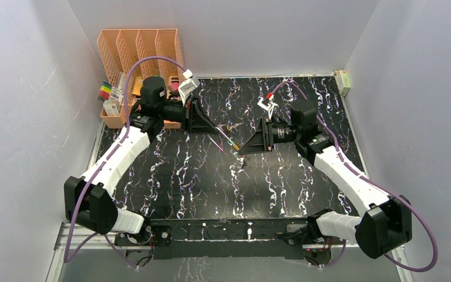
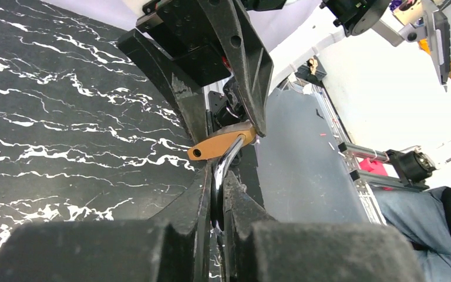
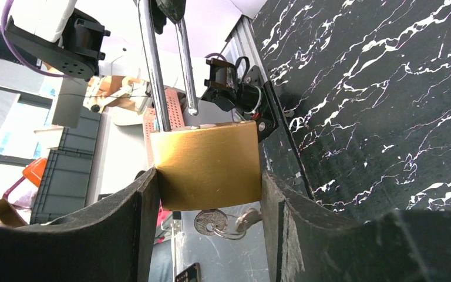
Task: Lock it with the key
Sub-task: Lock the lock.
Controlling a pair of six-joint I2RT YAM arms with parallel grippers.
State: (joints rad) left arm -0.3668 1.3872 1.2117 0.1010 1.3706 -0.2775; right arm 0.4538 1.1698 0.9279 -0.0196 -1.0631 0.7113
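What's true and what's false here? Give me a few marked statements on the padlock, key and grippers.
1. The right gripper clamps the brass padlock by its body. True.
2. The shackle has both ends seated in the body. False: the short leg ends clear of the body, so the shackle is open.
3. A key sits in the padlock's underside, with a ring on it. True.
4. The left gripper is open and holds nothing. False: it is shut on the shackle.
5. An orange file organizer stands at the far left of the table. True.
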